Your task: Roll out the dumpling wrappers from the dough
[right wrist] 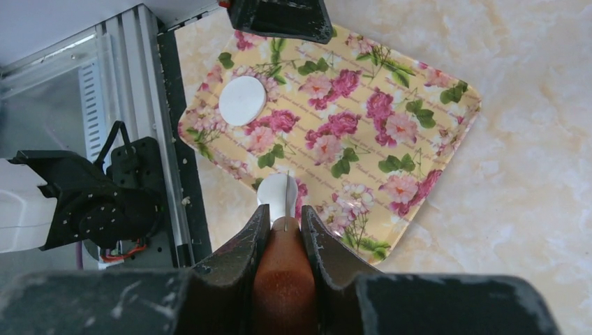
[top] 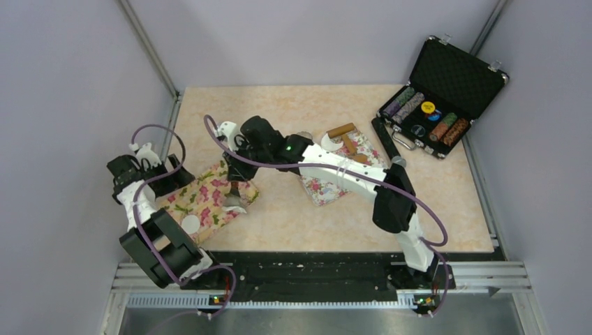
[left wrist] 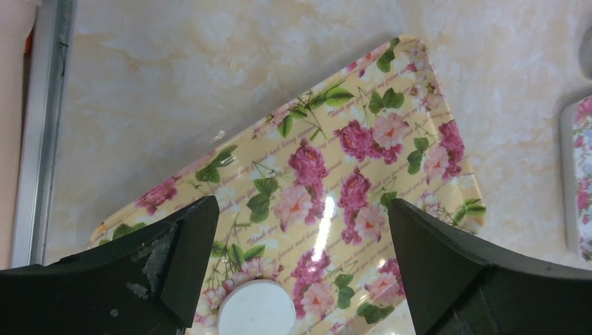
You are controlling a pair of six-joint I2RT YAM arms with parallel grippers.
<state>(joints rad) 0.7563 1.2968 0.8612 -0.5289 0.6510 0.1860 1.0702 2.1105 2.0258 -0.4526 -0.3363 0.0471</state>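
One dumpling wrapper (right wrist: 242, 100) is seen lying flat on the yellow floral tray (right wrist: 419, 105), toward the tray's near edge. A second wrapper (right wrist: 274, 190) is found at the tray's rim, half hidden behind the thin tip of a wooden-handled tool (right wrist: 283, 279). Whether it rests on that tip or on the tray cannot be told. The tray is set at the near-left corner of the worktop.

The tool's handle is clamped between the fingers of the right gripper (right wrist: 284, 213), with the arm reached across from the right side. This is judged a transfer hold, so that soft dough is slid or lifted rather than pinched.

The left gripper (left wrist: 300, 206) is held spread and empty above the tray, probably to be ready for steadying it.

A second floral tray (top: 322, 190) and a wooden rolling pin (top: 342, 130) are noted mid-worktop, and a chip case (top: 457, 73) at the far-right corner.
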